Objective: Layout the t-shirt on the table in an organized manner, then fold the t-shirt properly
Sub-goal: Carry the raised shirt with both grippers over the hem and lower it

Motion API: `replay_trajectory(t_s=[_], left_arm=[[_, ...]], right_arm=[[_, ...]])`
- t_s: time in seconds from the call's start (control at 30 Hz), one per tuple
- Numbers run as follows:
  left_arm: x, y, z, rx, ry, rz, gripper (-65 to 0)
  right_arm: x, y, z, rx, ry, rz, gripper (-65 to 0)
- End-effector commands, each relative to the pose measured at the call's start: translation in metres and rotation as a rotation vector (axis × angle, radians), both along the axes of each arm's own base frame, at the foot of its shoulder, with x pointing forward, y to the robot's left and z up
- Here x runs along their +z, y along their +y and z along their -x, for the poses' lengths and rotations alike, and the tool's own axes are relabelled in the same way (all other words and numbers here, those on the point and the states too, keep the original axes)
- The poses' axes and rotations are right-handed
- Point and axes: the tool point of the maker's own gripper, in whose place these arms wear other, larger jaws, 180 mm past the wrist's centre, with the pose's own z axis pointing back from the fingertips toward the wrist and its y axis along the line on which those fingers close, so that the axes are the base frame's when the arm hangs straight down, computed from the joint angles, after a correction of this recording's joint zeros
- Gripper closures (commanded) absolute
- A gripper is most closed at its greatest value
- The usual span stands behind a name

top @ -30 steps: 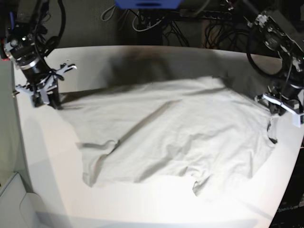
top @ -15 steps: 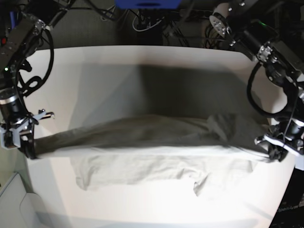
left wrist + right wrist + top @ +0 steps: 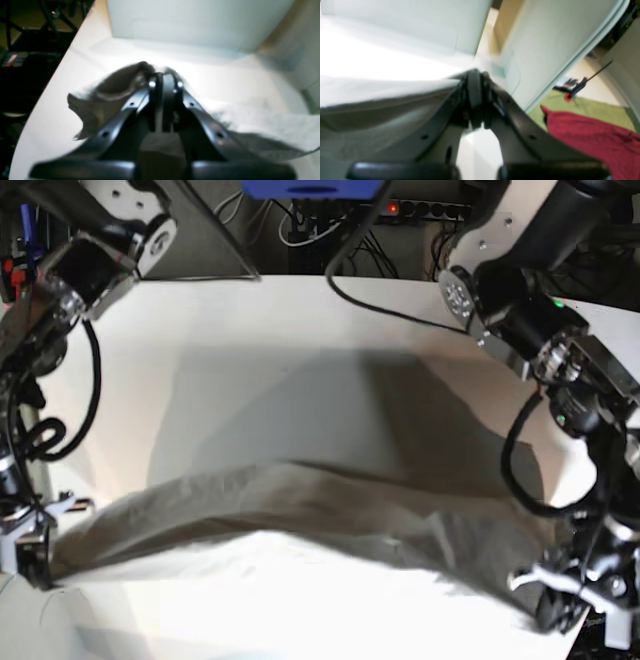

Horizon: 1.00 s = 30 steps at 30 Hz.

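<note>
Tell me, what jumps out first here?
A grey t-shirt stretched like a banner across the near side of the white table. It is pinched at each end: the right end effector at the base view's left, the left end effector at its right, both clamped shut on cloth.

You would have found no readable text, label, brand, number or sign in any view. The plain light grey-beige cloth t-shirt (image 3: 300,520) carried no print, and the smooth matte white table (image 3: 300,350) beneath it was unmarked; both wrist views were too blurred for lettering.
</note>
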Motion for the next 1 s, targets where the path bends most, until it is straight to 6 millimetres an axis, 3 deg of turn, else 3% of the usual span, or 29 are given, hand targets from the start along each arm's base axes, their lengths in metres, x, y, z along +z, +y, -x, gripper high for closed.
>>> replay_trajectory(t_s=[0.0, 0.37, 0.77, 0.9, 0.97], left_arm=[[0.037, -0.002, -0.003, 0.000, -0.110, 0.011, -0.2], [0.091, -0.019, -0.008, -0.044, -0.235, -0.024, -0.2], [0.176, -0.016, 0.006, -0.044, -0.444, -0.038, -0.2], [0.179, -0.018, 0.006, -0.049, -0.447, -0.038, -0.2], [0.169, -0.016, 0.004, -0.045, -0.421, -0.039, -0.2]], right_arm=[[0.029, 0.000, -0.002, 0.008, -0.083, 0.021, 0.0], [0.095, -0.001, -0.011, 0.005, -0.251, 0.024, 0.0], [0.173, -0.011, -0.004, -0.028, -0.450, 0.013, 0.0], [0.202, -0.026, 0.008, -0.066, -0.536, -0.013, 0.0], [0.214, -0.036, 0.015, -0.092, -0.574, -0.018, 0.0]])
